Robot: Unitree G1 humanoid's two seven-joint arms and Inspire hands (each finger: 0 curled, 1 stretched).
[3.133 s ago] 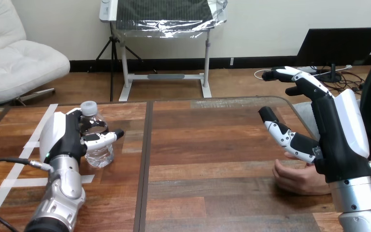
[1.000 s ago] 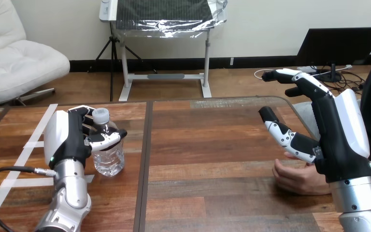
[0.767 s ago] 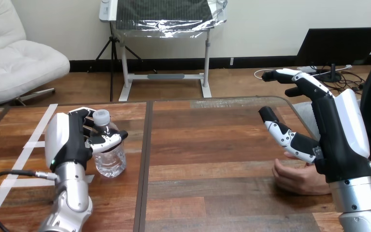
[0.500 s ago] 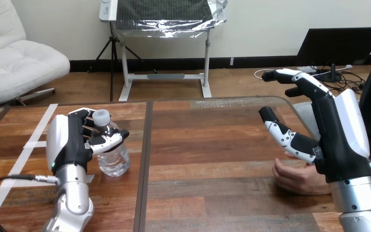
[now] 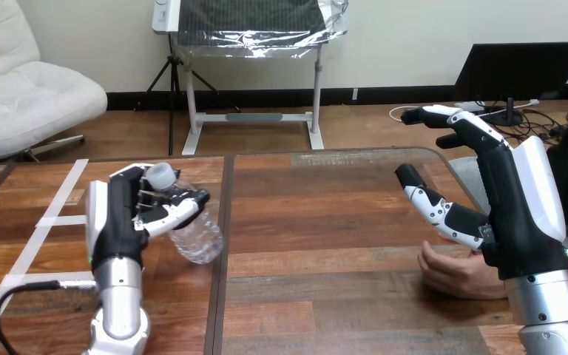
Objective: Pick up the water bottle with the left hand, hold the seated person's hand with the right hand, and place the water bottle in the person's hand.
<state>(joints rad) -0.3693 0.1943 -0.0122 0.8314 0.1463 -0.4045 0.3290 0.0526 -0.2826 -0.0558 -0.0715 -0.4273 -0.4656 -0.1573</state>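
Left robot hand (image 5: 115,222) curled round tilted water bottle (image 5: 196,237), grip high: slip risk. Right robot hand (image 5: 521,214) open above person's hand (image 5: 458,272): receiving palm unsupported.

My left hand (image 5: 122,218) is closed round the water bottle (image 5: 196,235), fingers and thumb curled about its upper part just below the white cap (image 5: 161,174). The bottle is tilted, base toward the middle of the table (image 5: 325,222). My right hand (image 5: 521,200) stands upright, fingers bent forward, holding nothing. The person's hand (image 5: 455,272) rests on the table just below its thumb; contact cannot be confirmed.
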